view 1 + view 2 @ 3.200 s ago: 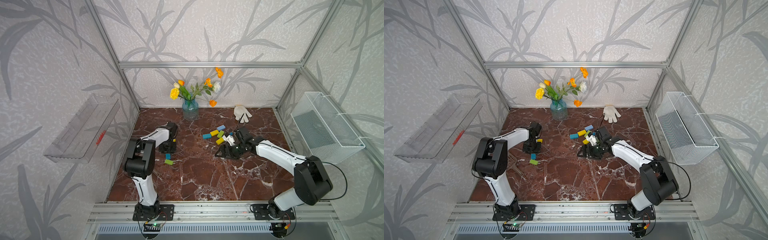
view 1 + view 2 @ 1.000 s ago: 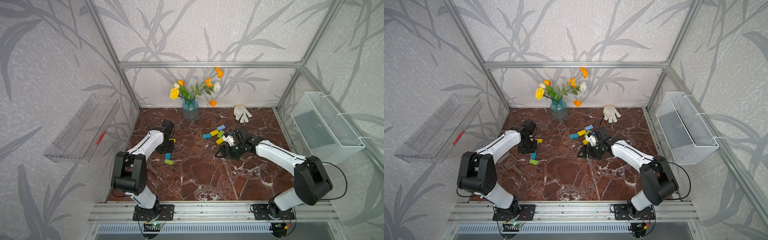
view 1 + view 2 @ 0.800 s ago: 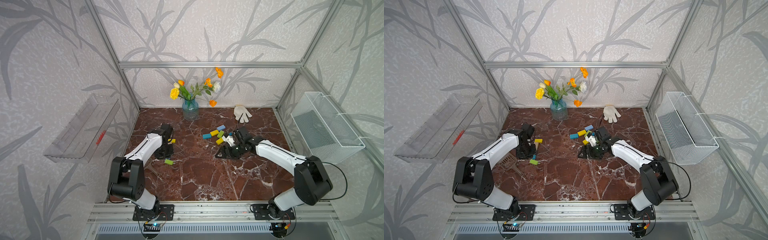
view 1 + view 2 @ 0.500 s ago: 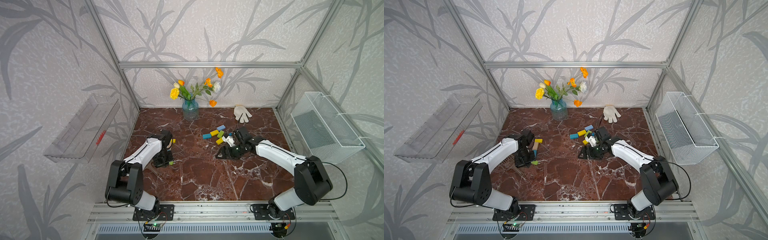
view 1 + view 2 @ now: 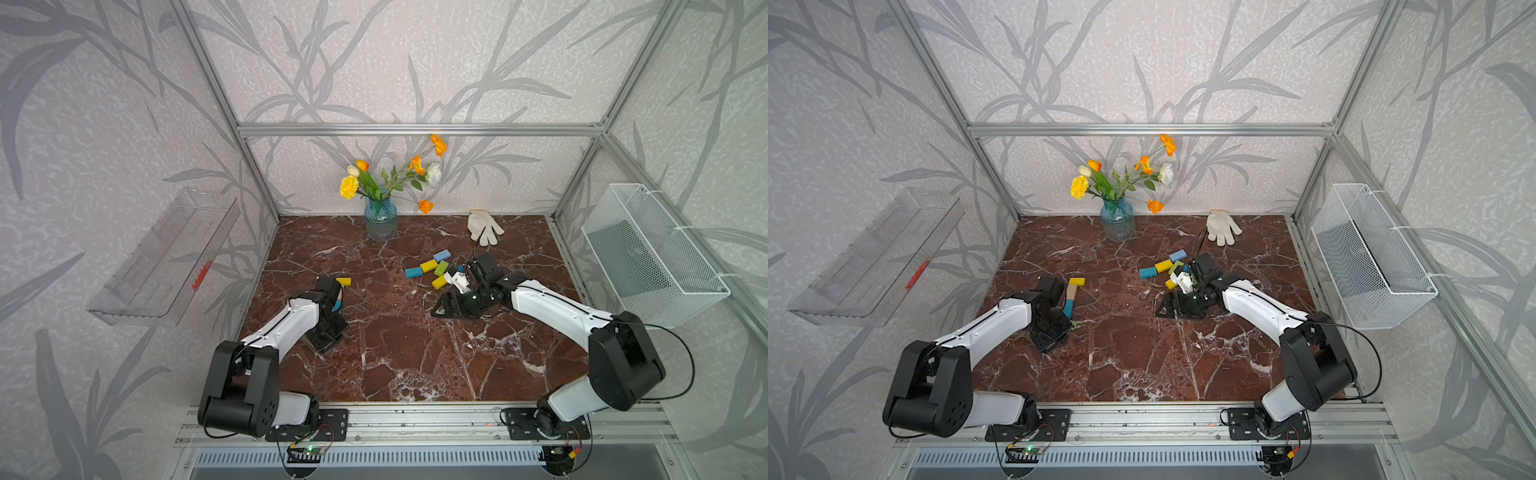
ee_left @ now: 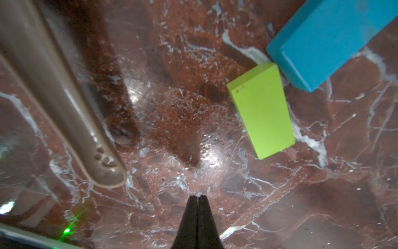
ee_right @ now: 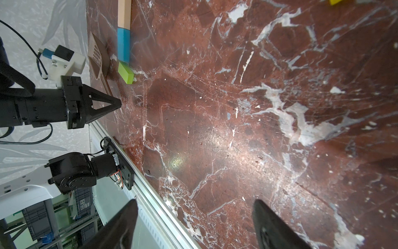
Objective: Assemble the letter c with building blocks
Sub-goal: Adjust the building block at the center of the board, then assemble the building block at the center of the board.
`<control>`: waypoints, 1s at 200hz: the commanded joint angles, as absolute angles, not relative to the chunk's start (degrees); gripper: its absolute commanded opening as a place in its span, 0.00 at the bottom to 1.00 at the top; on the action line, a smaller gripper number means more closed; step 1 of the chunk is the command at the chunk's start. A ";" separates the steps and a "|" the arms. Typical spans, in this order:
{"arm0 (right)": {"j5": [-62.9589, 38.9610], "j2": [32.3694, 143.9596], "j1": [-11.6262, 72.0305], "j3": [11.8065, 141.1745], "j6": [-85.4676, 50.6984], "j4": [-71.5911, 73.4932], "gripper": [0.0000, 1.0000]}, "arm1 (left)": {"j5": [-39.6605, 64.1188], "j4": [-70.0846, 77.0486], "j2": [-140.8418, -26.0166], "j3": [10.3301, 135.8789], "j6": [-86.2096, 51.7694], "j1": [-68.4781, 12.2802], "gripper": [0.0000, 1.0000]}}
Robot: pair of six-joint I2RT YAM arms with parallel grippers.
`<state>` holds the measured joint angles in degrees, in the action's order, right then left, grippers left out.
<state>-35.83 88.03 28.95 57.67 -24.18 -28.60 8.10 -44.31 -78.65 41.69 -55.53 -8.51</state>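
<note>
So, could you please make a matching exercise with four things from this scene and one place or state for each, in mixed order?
1. left gripper
2. right gripper
3. green block
4. white glove

A. near the back wall
B. shut, holding nothing
C. at the end of the blue block
D. open, holding nothing

Pairs: 1-B, 2-D, 3-C, 4-A

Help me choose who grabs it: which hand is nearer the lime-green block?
Left. The left hand, shut, is right beside the lime-green block; the right hand, open, is far away across the tabletop.
</note>
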 commanded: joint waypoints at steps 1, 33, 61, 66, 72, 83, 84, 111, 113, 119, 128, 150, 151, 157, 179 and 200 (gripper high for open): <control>-35.42 86.66 29.31 58.69 -24.26 -29.22 0.83 | 9.74 -37.74 -79.06 40.07 -61.36 -7.92 0.00; -35.33 86.74 29.28 59.28 -23.77 -29.97 0.83 | 10.24 -33.47 -80.06 38.37 -62.22 -7.23 0.00; -35.50 86.92 29.27 59.69 -23.51 -30.47 0.83 | 9.93 -30.97 -80.14 37.04 -62.95 -6.47 0.00; -35.51 86.92 29.31 59.76 -23.47 -30.42 0.83 | 9.77 -30.80 -80.25 36.97 -62.94 -6.28 0.00; -35.55 86.99 29.30 59.82 -23.47 -30.57 0.83 | 9.50 -30.85 -80.40 37.06 -62.81 -6.07 0.00; -35.64 87.01 29.33 60.00 -23.56 -30.65 0.83 | 9.08 -30.72 -80.63 37.00 -62.59 -5.56 0.00; -35.66 87.01 29.30 60.02 -23.56 -30.66 0.83 | 9.07 -30.70 -80.61 37.00 -62.58 -5.55 0.00; -35.68 87.10 29.29 60.37 -23.60 -30.77 0.83 | 9.35 -28.89 -81.36 36.22 -62.49 -4.10 0.00; -35.68 87.10 29.29 60.38 -23.63 -30.83 0.83 | 9.39 -28.81 -81.49 36.21 -62.53 -4.01 0.00; -35.69 87.10 29.28 60.37 -23.56 -30.81 0.83 | 9.48 -28.52 -81.76 36.28 -62.43 -3.81 0.00; -35.69 87.10 29.29 60.41 -23.69 -30.76 0.83 | 9.61 -28.19 -82.14 36.29 -62.34 -3.54 0.00; -35.77 87.19 29.27 60.14 -24.08 -30.39 0.83 | 10.22 -27.18 -82.95 36.30 -62.23 -3.16 0.00; -35.77 87.19 29.27 60.13 -24.08 -30.36 0.83 | 10.25 -27.17 -83.00 36.30 -62.23 -3.12 0.00; -35.77 87.19 29.27 60.12 -24.17 -30.36 0.83 | 10.40 -27.08 -83.16 36.32 -62.23 -3.12 0.00; -35.85 87.36 29.27 60.19 -24.17 -30.28 0.83 | 10.52 -26.99 -83.40 36.45 -62.14 -2.90 0.00; -35.77 87.36 29.27 60.12 -24.19 -30.41 0.83 | 10.24 -27.35 -83.08 36.47 -62.14 -2.72 0.00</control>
<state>-35.86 88.03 28.95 58.46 -24.16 -29.43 11.49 -25.58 -81.28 37.78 -61.78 -3.20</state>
